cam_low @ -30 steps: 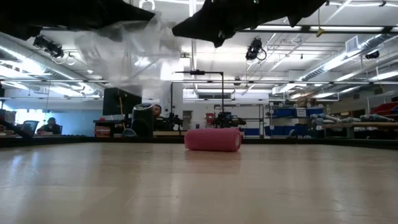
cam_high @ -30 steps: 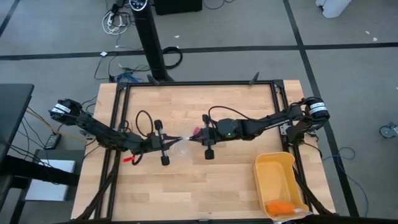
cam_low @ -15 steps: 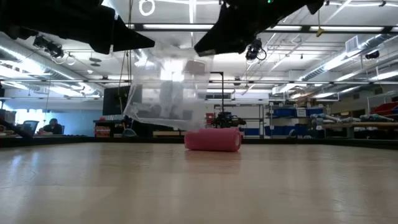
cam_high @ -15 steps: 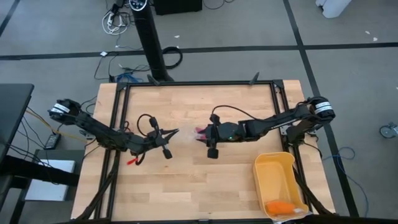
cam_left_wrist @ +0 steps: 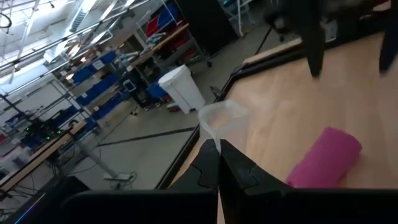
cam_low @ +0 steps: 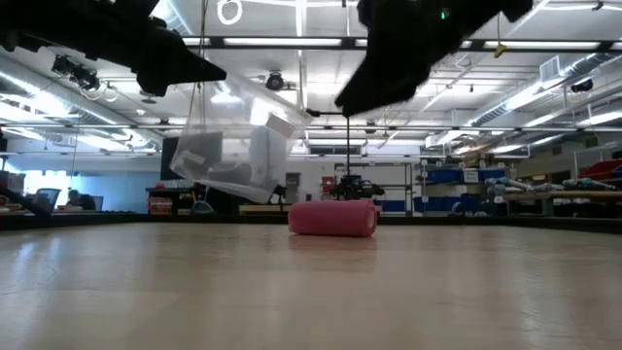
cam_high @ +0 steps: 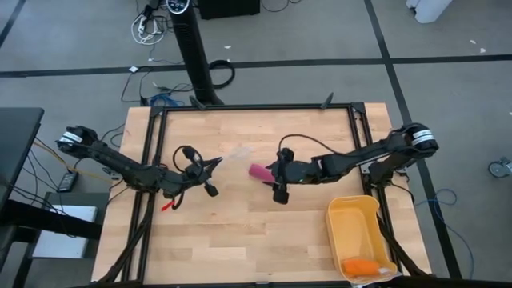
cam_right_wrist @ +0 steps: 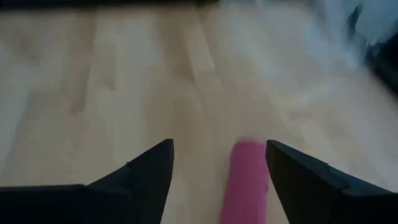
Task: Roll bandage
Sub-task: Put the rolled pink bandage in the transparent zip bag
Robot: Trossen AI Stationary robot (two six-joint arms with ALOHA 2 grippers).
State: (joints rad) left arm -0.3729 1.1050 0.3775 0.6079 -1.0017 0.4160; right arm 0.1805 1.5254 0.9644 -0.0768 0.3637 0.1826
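The small pink rolled fabric bandage (cam_high: 259, 172) lies on the wooden table (cam_high: 240, 248), long axis pointing toward the right gripper (cam_high: 277, 174), fingers spread, just beside it; the left gripper (cam_high: 210, 165), farther off, is pinched on a clear crinkled plastic bag (cam_high: 234, 155).

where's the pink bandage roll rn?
The bandage lies on the table near the centre in the high view, just ahead of the open right gripper, clear of the plastic bag.

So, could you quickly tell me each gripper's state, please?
Left gripper: shut on the clear plastic bag.
Right gripper: open, empty, above the bandage.
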